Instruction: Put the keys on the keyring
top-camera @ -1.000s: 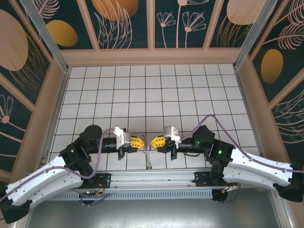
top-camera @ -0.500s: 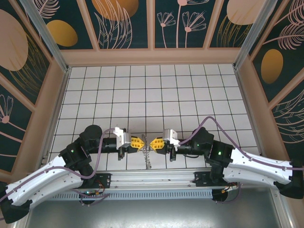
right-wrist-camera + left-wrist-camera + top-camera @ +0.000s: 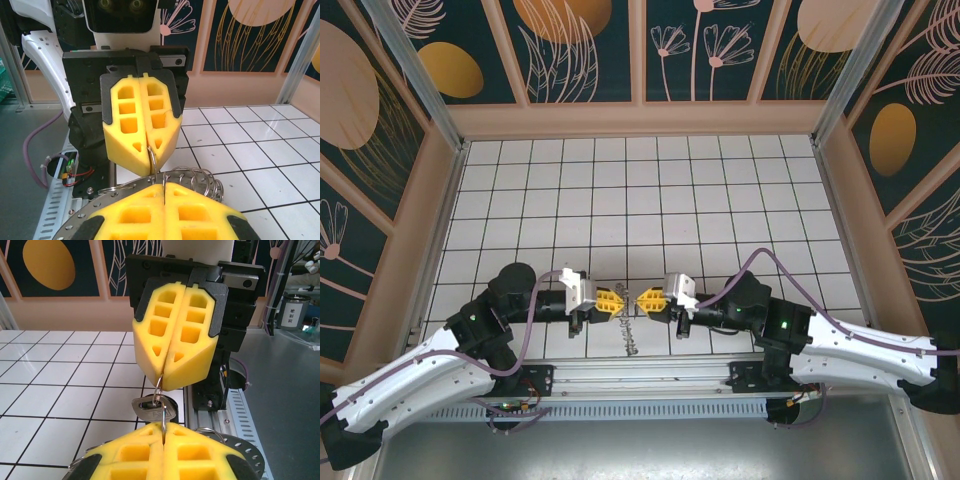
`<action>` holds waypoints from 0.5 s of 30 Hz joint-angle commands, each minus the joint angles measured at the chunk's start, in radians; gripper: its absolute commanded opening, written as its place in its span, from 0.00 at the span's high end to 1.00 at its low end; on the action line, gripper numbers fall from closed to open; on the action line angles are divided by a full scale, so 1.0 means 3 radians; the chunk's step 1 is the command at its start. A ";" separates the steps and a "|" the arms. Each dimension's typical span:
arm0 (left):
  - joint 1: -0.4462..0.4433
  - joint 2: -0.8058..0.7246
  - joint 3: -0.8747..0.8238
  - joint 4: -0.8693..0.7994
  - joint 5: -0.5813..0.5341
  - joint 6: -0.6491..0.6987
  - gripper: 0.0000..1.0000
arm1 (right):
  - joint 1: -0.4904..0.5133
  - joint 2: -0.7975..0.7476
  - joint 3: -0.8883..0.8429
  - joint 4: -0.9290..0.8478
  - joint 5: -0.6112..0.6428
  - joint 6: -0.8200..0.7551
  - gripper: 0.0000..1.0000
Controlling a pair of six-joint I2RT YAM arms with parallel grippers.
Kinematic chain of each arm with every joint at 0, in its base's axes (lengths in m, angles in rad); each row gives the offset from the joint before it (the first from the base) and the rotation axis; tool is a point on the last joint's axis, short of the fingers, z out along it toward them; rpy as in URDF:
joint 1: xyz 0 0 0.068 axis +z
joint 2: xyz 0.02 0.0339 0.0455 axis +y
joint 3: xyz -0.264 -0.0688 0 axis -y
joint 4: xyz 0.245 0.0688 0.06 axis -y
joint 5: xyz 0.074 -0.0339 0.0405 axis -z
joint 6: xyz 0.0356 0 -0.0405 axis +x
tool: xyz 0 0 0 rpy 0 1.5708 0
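My left gripper (image 3: pixel 620 300) and right gripper (image 3: pixel 641 300) meet tip to tip over the table's near edge. Both are shut on a thin wire loop (image 3: pixel 159 390) of the keyring. From that loop a silver key (image 3: pixel 150 409) hangs by its hole, with a dark piece behind it. In the left wrist view, my left gripper (image 3: pixel 163 425) pinches the loop from below and the right gripper (image 3: pixel 163 384) from above. The keyring (image 3: pixel 633 338) hangs below the fingers. Its perforated metal band (image 3: pixel 75 220) and a row of small loops (image 3: pixel 212 182) hang below the fingertips.
The white tiled floor (image 3: pixel 640 200) stretches away behind the grippers. Patterned walls (image 3: pixel 640 60) close it in at the back and sides. A slotted metal rail (image 3: pixel 640 372) runs along the near edge, in front of the hanging keyring.
The right arm's elbow has shifted slightly left. Both grippers have stayed shut, tip to tip, in the same place.
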 commanded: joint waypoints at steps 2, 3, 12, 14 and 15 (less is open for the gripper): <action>-0.0014 -0.0009 0.0127 0.0086 0.0048 0.0016 1.00 | 0.0055 -0.0014 0.0043 -0.0017 0.0041 -0.0090 1.00; -0.0011 -0.0012 0.0125 0.0085 0.0044 0.0015 1.00 | 0.0055 -0.0016 0.0048 -0.0030 0.0032 -0.0092 1.00; -0.0012 0.0010 0.0133 0.0089 0.0052 0.0021 1.00 | 0.0069 -0.0016 0.0084 -0.0137 0.0027 -0.0095 1.00; -0.0011 0.0009 0.0135 0.0084 0.0050 0.0022 1.00 | 0.0065 -0.0009 0.0084 -0.0120 0.0021 -0.0099 1.00; -0.0012 0.0009 0.0133 0.0084 0.0047 0.0022 1.00 | 0.0067 -0.0006 0.0086 -0.0109 0.0016 -0.0100 1.00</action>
